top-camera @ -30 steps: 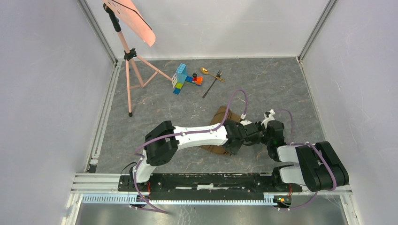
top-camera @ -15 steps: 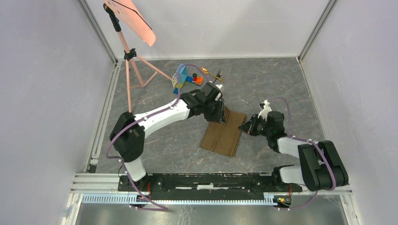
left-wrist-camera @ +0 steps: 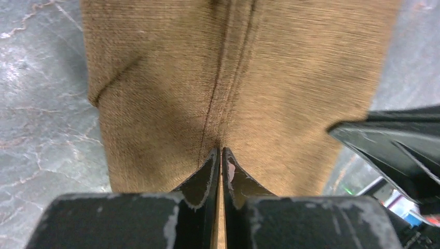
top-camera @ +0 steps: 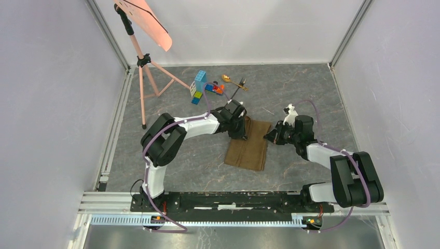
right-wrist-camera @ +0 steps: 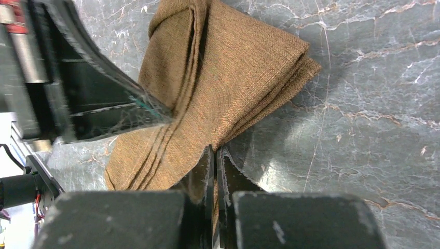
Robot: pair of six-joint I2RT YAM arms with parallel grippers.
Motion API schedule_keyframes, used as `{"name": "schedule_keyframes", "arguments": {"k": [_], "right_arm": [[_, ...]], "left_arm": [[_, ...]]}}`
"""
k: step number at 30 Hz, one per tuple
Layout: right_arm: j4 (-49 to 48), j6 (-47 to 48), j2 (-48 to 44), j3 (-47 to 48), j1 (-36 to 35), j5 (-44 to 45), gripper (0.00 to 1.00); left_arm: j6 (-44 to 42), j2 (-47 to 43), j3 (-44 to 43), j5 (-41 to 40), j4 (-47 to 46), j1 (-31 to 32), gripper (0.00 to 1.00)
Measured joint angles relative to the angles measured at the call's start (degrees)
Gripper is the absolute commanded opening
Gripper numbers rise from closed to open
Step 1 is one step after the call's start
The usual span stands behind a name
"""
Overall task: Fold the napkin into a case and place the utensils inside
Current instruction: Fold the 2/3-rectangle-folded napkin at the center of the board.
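The brown napkin [top-camera: 248, 147] lies folded into a rectangle mid-table. My left gripper [top-camera: 240, 132] is shut on the napkin's middle crease; in the left wrist view the napkin [left-wrist-camera: 233, 78] runs between the closed tips of the left gripper [left-wrist-camera: 221, 151]. My right gripper [top-camera: 271, 138] is shut on the napkin's right edge; the right wrist view shows the right gripper [right-wrist-camera: 215, 150] pinching a layered napkin [right-wrist-camera: 228, 78] edge. The gold spoon [top-camera: 227, 79] and dark fork [top-camera: 235, 93] lie on the table beyond the napkin, apart from it.
Colourful toy blocks [top-camera: 201, 85] sit just left of the spoon. A pink tripod [top-camera: 143, 83] holding a pink sheet stands at the far left. Pale walls close the table in on three sides.
The left arm moved from the near side to the napkin's middle crease and closed there. The right gripper stayed near the napkin's right edge. The bunched napkin now lies flat.
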State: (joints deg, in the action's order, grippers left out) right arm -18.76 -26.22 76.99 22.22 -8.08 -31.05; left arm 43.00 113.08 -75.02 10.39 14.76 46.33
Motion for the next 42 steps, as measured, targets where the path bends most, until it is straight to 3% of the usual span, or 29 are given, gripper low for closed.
{"name": "schedule_keyframes", "arguments": {"k": [13,21,27,38,42], "right_arm": [[2.5,-4.6,0.9,4.3,-5.4,1.1,0.0],[-7.3,-21.2,4.6,4.0,-14.6,6.4,0.0],[-12.1,-30.4,5.4,3.0,-16.2,12.2,0.0],[-12.0,-32.5,6.7,3.0,-16.2,16.2,0.0],[-11.6,-32.5,7.4,3.3,-16.5,16.7,0.0]], "left_arm": [[2.3,2.4,1.8,-0.6,-4.4,-0.3,0.07],[2.4,1.6,4.2,-0.2,-7.9,-0.4,0.08],[2.3,-0.2,6.2,-0.2,-8.7,-0.4,0.21],[2.2,-11.1,9.4,0.2,0.0,-2.4,0.42],[2.1,-12.3,9.5,-0.1,0.8,-5.3,0.4]]}}
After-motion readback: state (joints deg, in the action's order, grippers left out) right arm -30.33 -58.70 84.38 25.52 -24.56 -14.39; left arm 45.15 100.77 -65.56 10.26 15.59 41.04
